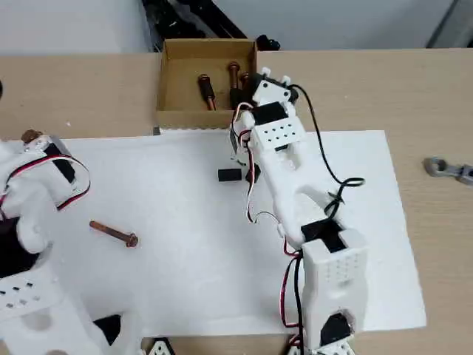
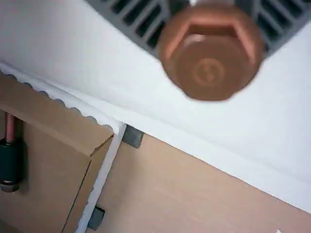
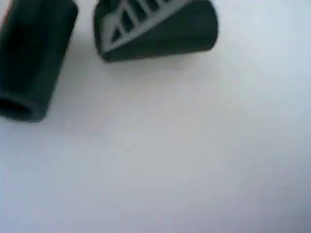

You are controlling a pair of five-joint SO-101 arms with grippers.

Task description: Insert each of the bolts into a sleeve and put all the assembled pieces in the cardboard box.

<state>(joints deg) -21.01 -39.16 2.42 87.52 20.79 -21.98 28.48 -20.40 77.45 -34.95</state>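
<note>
bolt work stands part done. the cardboard box (image 1: 194, 118) sits on the wooden table (image 1: 81, 89) at the far edge of the white sheet (image 1: 185, 288). inside it lie a slanted assembled piece (image 1: 206, 91) near the middle and a second assembled piece (image 1: 233, 74) closer to the right wall, each a copper bolt in a dark sleeve.

the left arm stands at the left edge of the sheet in the high view. the left gripper (image 1: 35, 144) is clamped on the held bolt (image 2: 210, 53), whose hexagonal copper head faces the wrist camera, with the grey ribbed fingers (image 2: 131, 22) behind it. beyond the head, the left wrist view shows the sheet's edge and a corner of the box.

a loose bolt (image 1: 112, 232) lies flat on the sheet near the left arm, well apart from the box, touched by neither gripper.

the right arm stretches from the near edge of the table toward the box. the right gripper (image 1: 245, 164) hangs low over the sheet just in front of the box, jaws apart and holding nothing. a black sleeve (image 1: 230, 175) lies on its side on the sheet just beside the fingertip (image 3: 155, 34), with a narrow gap between them and its open end showing.

a metal tool (image 1: 443, 168) rests on the bare table off to the right.
</note>
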